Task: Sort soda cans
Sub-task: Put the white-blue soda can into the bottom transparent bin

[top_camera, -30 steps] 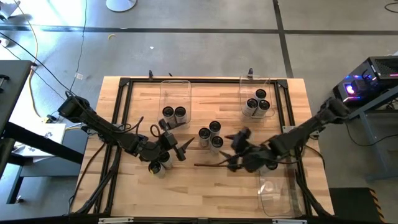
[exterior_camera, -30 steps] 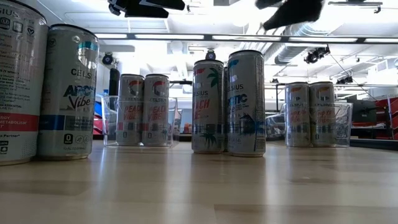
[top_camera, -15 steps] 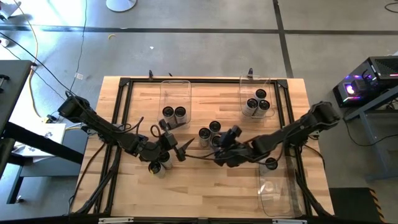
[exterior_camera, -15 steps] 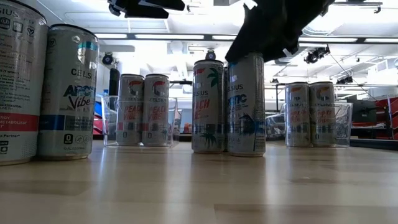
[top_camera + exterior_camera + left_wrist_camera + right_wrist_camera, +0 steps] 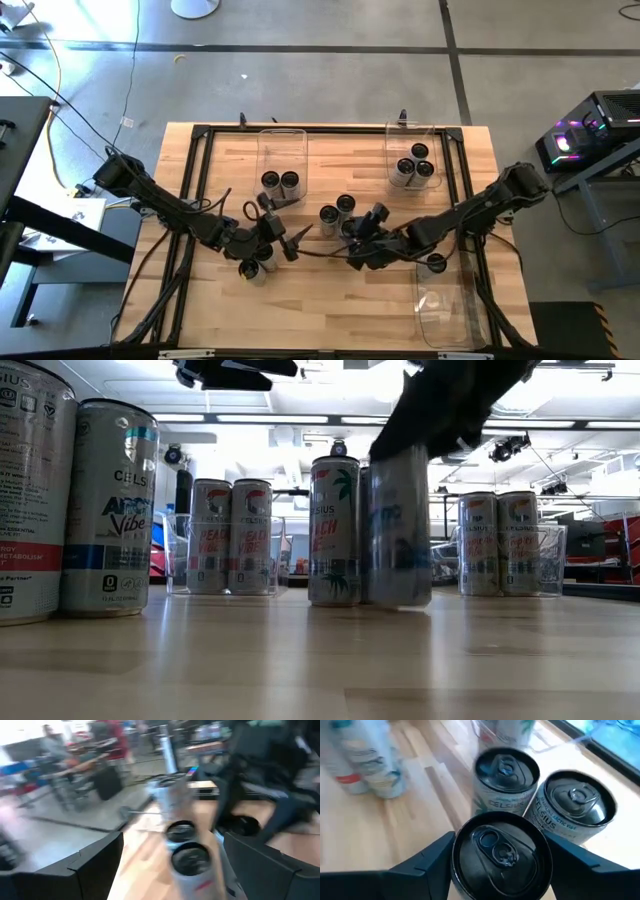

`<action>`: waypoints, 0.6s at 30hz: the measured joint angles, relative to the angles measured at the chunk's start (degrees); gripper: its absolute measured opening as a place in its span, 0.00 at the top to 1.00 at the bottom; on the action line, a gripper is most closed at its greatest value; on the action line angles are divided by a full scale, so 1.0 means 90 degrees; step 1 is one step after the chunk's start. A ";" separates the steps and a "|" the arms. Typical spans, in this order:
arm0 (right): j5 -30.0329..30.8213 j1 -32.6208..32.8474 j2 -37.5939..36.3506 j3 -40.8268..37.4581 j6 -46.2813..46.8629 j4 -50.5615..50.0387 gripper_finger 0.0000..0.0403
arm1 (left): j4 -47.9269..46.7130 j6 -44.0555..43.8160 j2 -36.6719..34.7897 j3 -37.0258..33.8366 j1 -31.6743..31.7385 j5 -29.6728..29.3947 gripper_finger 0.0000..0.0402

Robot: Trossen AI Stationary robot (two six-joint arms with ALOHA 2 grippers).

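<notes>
Three soda cans stand together mid-table (image 5: 337, 212). My right gripper (image 5: 356, 240) (image 5: 500, 840) is shut on the nearest of them (image 5: 501, 854), which shows blurred in the low view (image 5: 398, 525). My left gripper (image 5: 282, 236) (image 5: 174, 840) stands open to their left, pointing at them and touching nothing. Two more cans (image 5: 254, 264) stand on the table just near of it. My right gripper pinches the can's upper wall between its two fingers (image 5: 427, 865), one on each side just under the rim (image 5: 460, 851). The fingers slant down from the table's right. The can stays upright, with its base (image 5: 398, 603) at table level.
A clear bin at the far left-centre (image 5: 283, 145) holds two cans. A bin at the far right (image 5: 410, 140) holds three. A third bin (image 5: 447, 310) lies near the right front edge, with one can (image 5: 436, 264) at its far end. A black frame (image 5: 200, 135) rims the table.
My right gripper has gone toward the table's left and down, from beside the centre cans to the nearest of them, and it now stands around that can's top. The left arm has kept still.
</notes>
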 joint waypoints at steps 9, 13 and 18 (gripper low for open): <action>-0.0596 0.1031 -0.1258 0.0002 -0.1701 0.0232 0.40 | 0.0715 0.0186 0.0494 0.0000 0.0296 0.3303 0.15; -0.1094 0.1413 -0.1368 0.0005 -0.2766 0.0897 0.40 | 0.1964 0.0330 0.1152 0.0000 0.0441 0.4214 0.15; -0.1320 0.1461 -0.1368 0.0005 -0.3417 0.1504 0.40 | 0.3405 -0.0092 0.1852 0.0005 0.0677 0.5299 0.15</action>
